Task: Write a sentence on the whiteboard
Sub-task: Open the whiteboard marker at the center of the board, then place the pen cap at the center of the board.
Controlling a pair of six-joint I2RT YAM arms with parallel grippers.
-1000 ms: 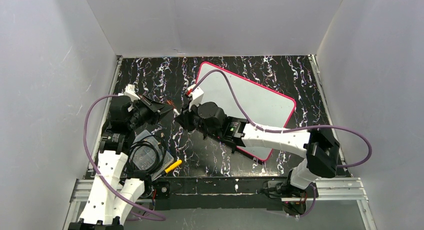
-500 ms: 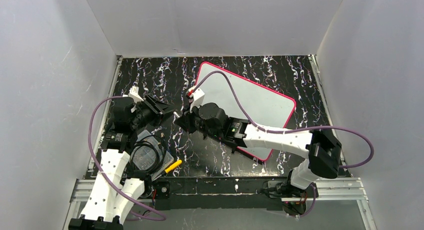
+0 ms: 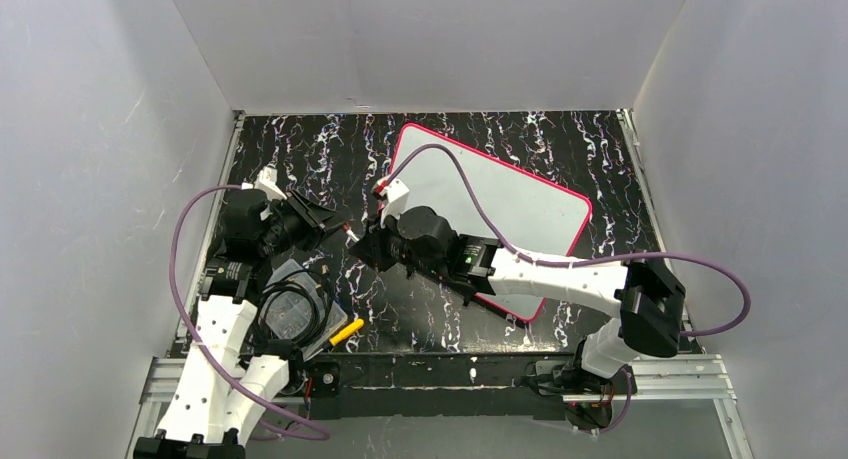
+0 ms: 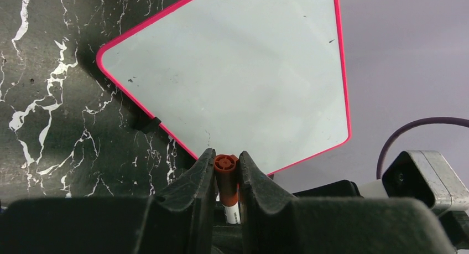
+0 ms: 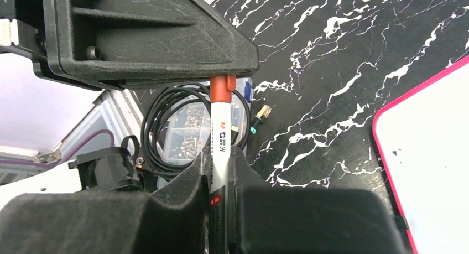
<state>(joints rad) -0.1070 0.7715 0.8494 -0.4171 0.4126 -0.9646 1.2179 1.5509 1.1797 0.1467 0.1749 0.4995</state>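
Marker cap point(image 5: 223, 89) behind left tool point(image 4: 226, 162), whiteboard point(image 3: 530, 204) part-covered

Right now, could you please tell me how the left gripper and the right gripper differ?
The left gripper clamps the orange cap of the marker; the right gripper clamps its white barrel. The right gripper's arm reaches over the whiteboard; the left gripper's lies off it. Both are shut on one marker, facing each other.

1 whiteboard point(image 3: 530, 194), 1 marker point(image 5: 219, 127), 1 L hand point(image 4: 225, 164), 1 R hand point(image 5: 220, 157), 1 clear parts box point(image 3: 292, 319)
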